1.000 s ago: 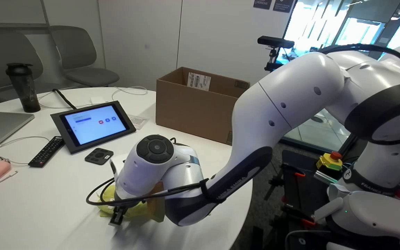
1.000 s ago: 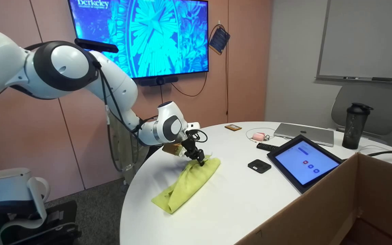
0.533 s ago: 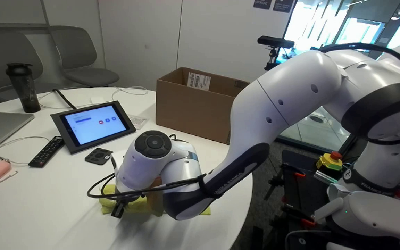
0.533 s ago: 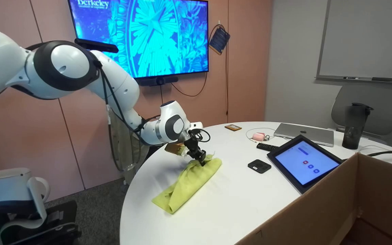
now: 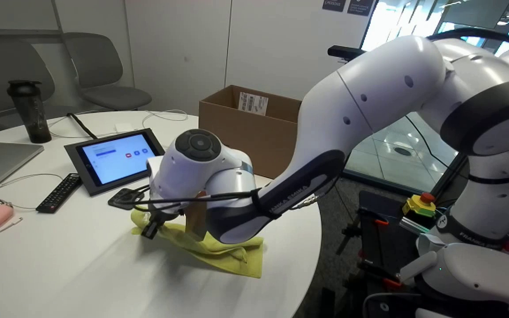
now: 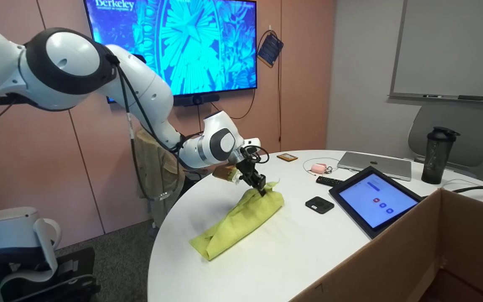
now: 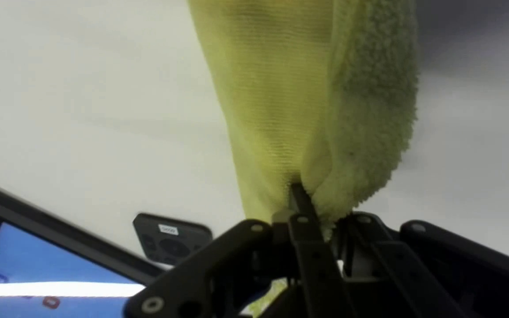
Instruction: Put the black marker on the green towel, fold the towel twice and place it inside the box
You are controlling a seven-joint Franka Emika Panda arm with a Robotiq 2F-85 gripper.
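There, pinching a fold of the green towel (image 6: 239,222) in the gripper (image 7: 326,218), low over the white worktop (image 6: 296,247), well apart from the cardboard box (image 5: 254,132)

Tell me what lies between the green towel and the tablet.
A small flat black device lies between the green towel and the tablet; both exterior views and the wrist view show it.

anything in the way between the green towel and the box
No loose thing visibly stands between them. In an exterior view, only the wall of the box rises between its inside and the green towel, so lifting it over is likely needed. The tablet and small black device lie beside that path.
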